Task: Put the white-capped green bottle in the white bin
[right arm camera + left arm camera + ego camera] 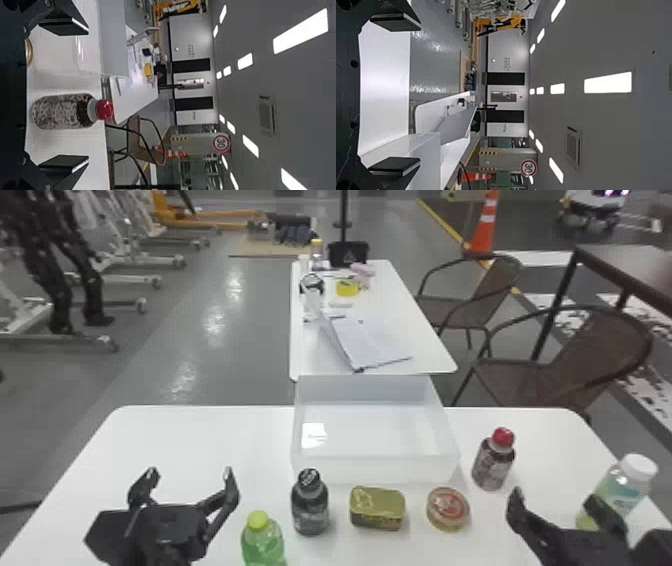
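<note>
In the head view, the white-capped green bottle (620,492) stands upright at the table's right side, partly covered by a finger of my right gripper (554,497). That gripper is open, and in the right wrist view its fingers (65,25) are wide apart at the right gripper (88,95). The white bin (375,468) sits at the table's back middle; its wall shows in the left wrist view (425,158) too. My left gripper (190,472) is open over the left side of the table, holding nothing; the left wrist view shows the left gripper (418,94) spread likewise.
A red-capped bottle (494,462) stands between bin and right gripper. Before the bin are a dark bottle (310,507), a green-gold tin (377,508) and a round tin (448,509). A green-capped bottle (263,540) stands beside the left gripper. Another table (415,335) lies beyond.
</note>
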